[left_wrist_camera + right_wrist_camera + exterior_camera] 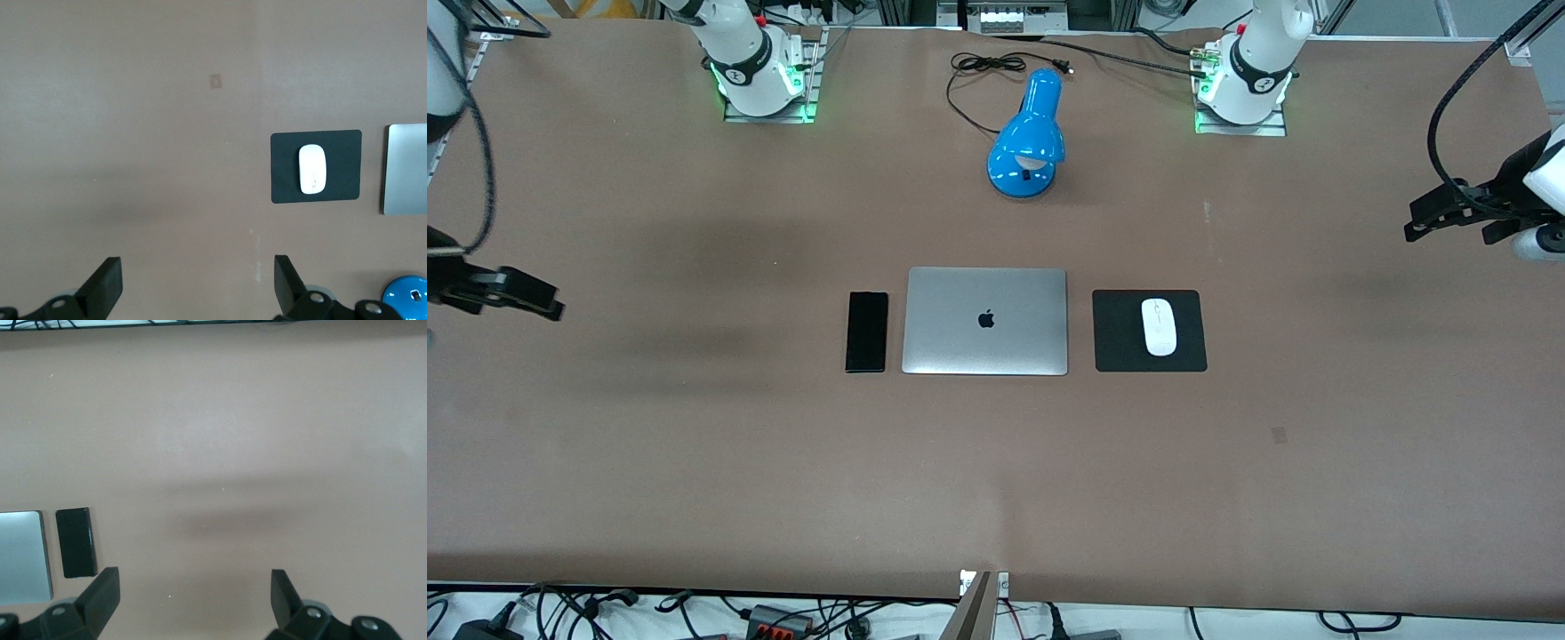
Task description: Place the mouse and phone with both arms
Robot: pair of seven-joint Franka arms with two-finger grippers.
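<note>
The white mouse point(1160, 326) lies on a square black mat point(1116, 342) beside a closed silver laptop point(985, 321), toward the left arm's end. The black phone point(867, 331) lies flat on the table beside the laptop, toward the right arm's end. My left gripper point(1416, 222) is open and empty, up over bare table at the left arm's end. Its wrist view shows its open fingers point(198, 267), with the mouse point(312, 169) well away. My right gripper point(534, 298) is open and empty over bare table at the right arm's end. Its wrist view point(193, 577) shows the phone point(75, 542) off to one side.
A blue desk lamp point(1030, 138) with a black cord stands between the two bases, farther from the front camera than the laptop. The laptop's edge shows in both wrist views point(407, 170) point(23, 553). Brown table point(996, 480) spreads wide on the camera side.
</note>
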